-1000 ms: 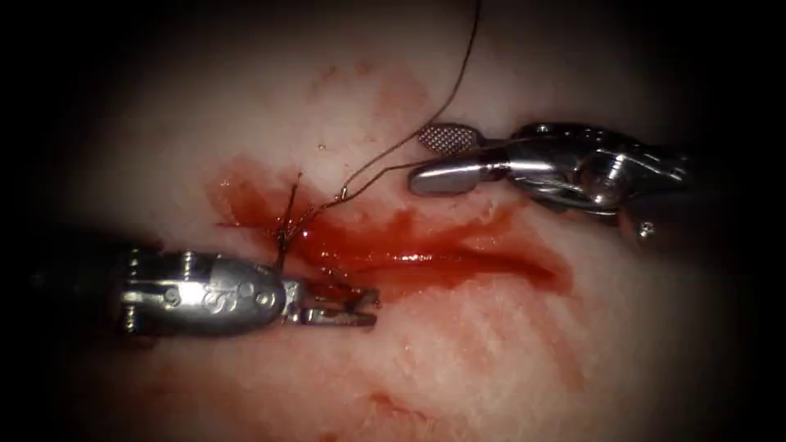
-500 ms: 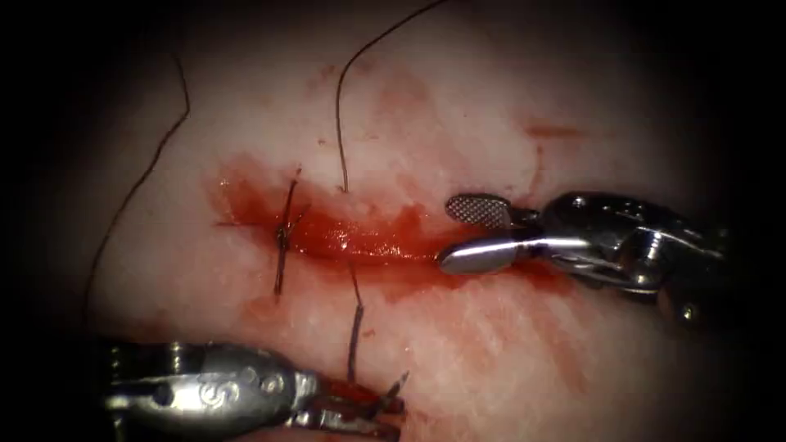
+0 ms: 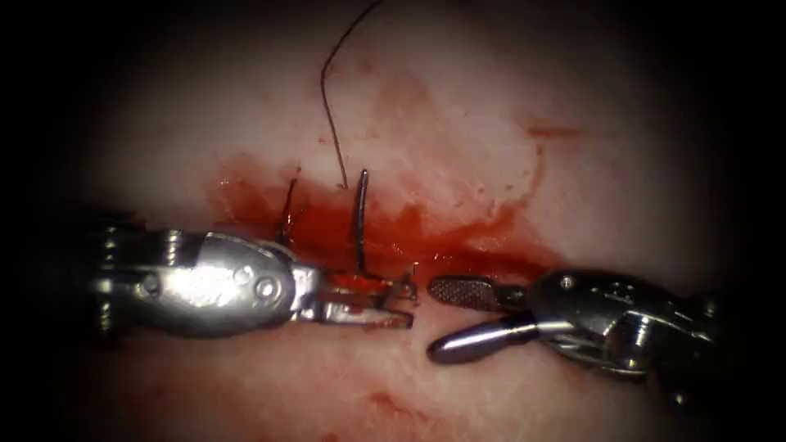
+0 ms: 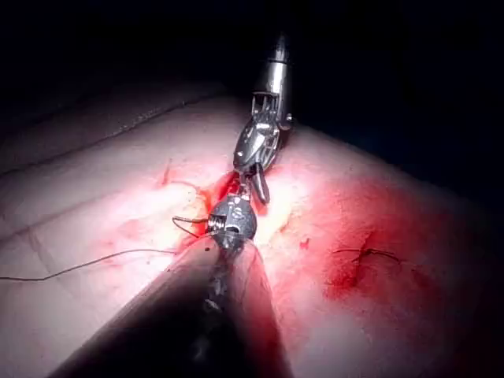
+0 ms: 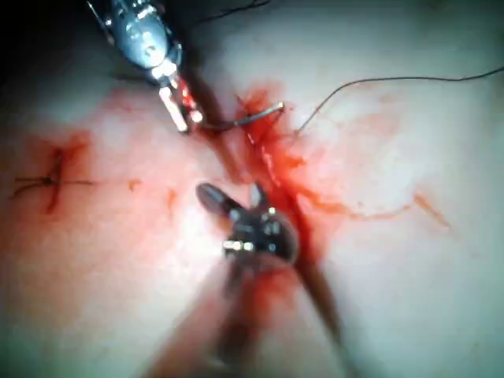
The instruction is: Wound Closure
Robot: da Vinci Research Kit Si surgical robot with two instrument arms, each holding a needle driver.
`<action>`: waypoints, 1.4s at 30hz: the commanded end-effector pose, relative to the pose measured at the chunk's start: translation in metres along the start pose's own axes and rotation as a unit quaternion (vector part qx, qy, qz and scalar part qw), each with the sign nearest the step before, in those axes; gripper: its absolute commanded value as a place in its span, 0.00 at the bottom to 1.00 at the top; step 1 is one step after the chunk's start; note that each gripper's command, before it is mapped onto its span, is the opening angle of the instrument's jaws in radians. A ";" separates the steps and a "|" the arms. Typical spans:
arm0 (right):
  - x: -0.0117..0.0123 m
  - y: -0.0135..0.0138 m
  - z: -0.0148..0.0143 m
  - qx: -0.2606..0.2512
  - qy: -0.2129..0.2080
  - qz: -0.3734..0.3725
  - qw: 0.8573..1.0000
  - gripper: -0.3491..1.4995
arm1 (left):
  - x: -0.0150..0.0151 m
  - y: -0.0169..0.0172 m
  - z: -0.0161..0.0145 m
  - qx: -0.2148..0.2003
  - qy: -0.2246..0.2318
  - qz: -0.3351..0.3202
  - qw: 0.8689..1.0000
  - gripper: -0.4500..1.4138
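Now left gripper (image 3: 405, 304) pinches the dark curved steel needle (image 3: 360, 225) near one end, across the red cut (image 3: 479, 250); tissue entry unclear. Right gripper (image 3: 434, 319) is spread and empty, just beside. Best grip: firm, needle square to jaws.

Polished silver tools (image 3: 372, 299), cross-hatched fingers (image 3: 460, 290), screws.

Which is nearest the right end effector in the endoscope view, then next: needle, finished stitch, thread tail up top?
1. needle, held by the left end effector, crossing the cut, left of the right end effector.
2. finished stitch, farther left.
3. thread tail, upper left.
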 end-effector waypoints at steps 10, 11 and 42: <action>0.0011 0.0006 0.0002 -0.008 0.010 0.006 1.000 0.73 | 0.0010 -0.0025 -0.0005 0.033 -0.010 0.058 0.998 0.00; 0.0011 0.0006 0.0002 -0.007 0.012 0.006 1.000 0.70 | 0.0011 -0.0028 -0.0006 0.038 -0.010 0.064 0.997 0.00; 0.0064 0.0034 -0.0022 0.056 0.083 0.172 0.980 0.47 | -0.0025 0.0003 0.0028 0.031 0.034 0.184 0.982 0.00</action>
